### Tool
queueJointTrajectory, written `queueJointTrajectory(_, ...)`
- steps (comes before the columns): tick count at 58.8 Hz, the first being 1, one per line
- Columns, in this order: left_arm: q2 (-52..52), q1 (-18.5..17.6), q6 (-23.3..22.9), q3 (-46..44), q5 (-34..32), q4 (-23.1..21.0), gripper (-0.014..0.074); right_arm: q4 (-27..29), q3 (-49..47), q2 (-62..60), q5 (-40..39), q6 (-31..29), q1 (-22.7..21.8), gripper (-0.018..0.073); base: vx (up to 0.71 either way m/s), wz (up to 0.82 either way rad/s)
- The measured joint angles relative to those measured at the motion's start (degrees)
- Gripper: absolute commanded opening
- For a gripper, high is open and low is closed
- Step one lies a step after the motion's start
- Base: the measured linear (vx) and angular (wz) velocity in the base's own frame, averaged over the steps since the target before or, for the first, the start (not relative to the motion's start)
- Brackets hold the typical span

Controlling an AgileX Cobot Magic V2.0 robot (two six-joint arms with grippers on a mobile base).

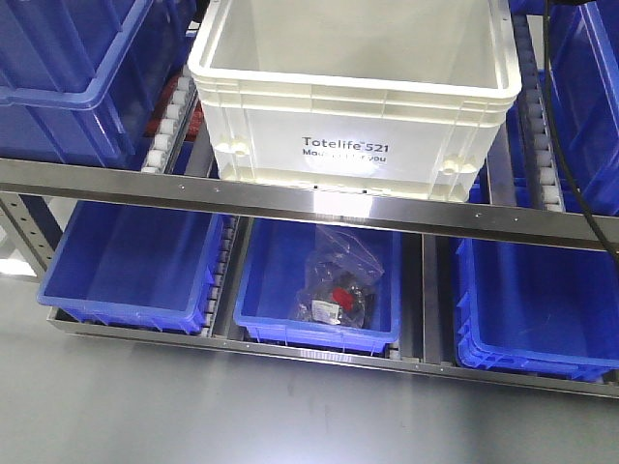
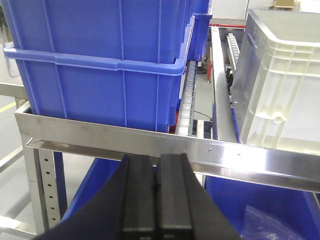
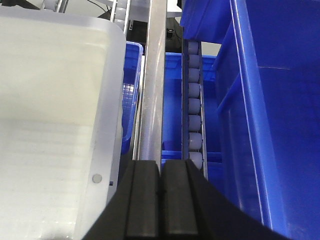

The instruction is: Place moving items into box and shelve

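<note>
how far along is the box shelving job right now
Mostly done, it seems: the white box sits on the upper shelf's roller tracks behind the steel rail, between blue bins. Nothing is in hand: the left gripper and right gripper are both shut and empty. The white box is empty. A bagged item lies in a lower bin.
</note>
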Motion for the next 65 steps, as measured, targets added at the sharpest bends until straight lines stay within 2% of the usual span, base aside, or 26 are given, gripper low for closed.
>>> queueJointTrajectory(53, 0.0, 0.0, -0.5, 0.0, 0.4, -0.4, -0.0006, -0.2, 0.0, 0.0, 1.5, 0.0, 0.0, -0.0008, 0.00, 0.00)
queueJointTrajectory(65, 0.0, 0.0, -0.5, 0.0, 0.4, -0.4, -0.0006, 9.0, 1.4, -2.4, 5.8, -0.9, 0.1, -0.0008, 0.00, 0.00)
